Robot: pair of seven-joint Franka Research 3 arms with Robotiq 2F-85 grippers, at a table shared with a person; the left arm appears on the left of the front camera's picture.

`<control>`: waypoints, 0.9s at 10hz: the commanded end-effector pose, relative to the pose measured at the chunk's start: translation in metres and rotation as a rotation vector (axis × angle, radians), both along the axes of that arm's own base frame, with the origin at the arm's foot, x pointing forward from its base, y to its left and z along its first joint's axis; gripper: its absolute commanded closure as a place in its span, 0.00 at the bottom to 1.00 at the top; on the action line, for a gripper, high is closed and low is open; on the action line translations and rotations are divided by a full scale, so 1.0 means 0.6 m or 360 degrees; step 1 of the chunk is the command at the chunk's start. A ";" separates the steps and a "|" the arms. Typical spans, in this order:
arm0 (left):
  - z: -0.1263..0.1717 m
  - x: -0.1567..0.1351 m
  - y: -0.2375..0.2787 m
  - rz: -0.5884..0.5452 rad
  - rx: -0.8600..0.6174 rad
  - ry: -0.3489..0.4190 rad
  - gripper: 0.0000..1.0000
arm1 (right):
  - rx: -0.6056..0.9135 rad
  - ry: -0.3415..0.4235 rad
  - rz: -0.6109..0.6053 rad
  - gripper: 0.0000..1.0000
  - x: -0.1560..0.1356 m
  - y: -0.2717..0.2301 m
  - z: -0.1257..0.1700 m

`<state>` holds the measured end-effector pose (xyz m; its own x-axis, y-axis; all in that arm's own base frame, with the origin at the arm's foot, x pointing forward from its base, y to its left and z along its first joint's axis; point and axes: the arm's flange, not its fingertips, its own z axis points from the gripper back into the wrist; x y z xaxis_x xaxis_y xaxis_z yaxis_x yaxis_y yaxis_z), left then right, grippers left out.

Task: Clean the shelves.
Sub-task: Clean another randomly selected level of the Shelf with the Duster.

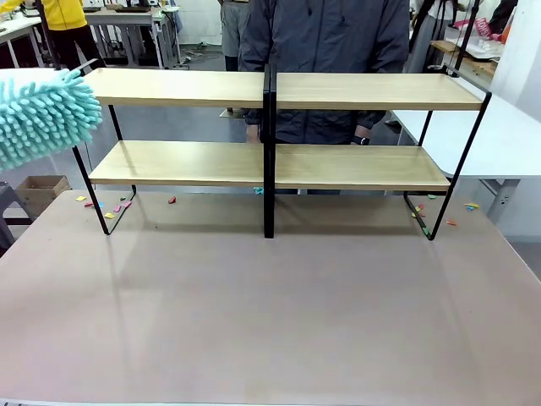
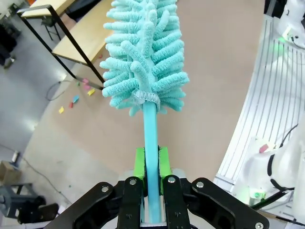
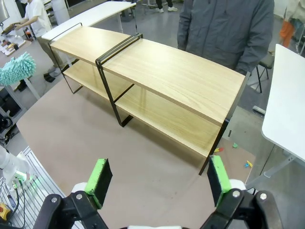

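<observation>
While the left claw (image 2: pixel 151 191) clamps the thin handle of a turquoise duster (image 2: pixel 145 52), its fluffy head hangs off the left end of the shelves (image 1: pixel 279 127), level with the upper boards and apart from them. From there a sweep could likely catch the thin black frame and shove the light rack across the surface (image 1: pixel 270 313), or the slim handle could twist between the pads under side load. A person (image 1: pixel 325 59) stands just behind the shelves with a hand near the centre post, so a long stroke could reach that hand. The right claw (image 3: pixel 157 179) hangs open and empty above the bare, pinkish-brown surface, facing the rack's right half. Small coloured scraps (image 1: pixel 106 205) lie around the rack's end legs. Beyond are white tables and other people.
</observation>
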<state>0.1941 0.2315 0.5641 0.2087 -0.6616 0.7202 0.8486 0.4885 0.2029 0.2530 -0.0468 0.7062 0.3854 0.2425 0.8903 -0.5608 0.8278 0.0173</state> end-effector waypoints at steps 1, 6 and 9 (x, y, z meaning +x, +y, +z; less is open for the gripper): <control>0.004 0.001 0.002 -0.0035 -0.0026 -0.0031 0.99 | 0.0010 -0.0009 0.0011 0.00 0.000 0.001 0.001; -0.061 0.001 -0.115 -0.0389 0.0138 0.0310 0.87 | 0.0010 -0.0009 0.0011 0.00 0.000 0.001 0.001; -0.150 0.028 -0.265 -0.0543 0.0287 0.0540 0.87 | 0.0010 -0.0009 0.0011 0.00 0.000 0.001 0.001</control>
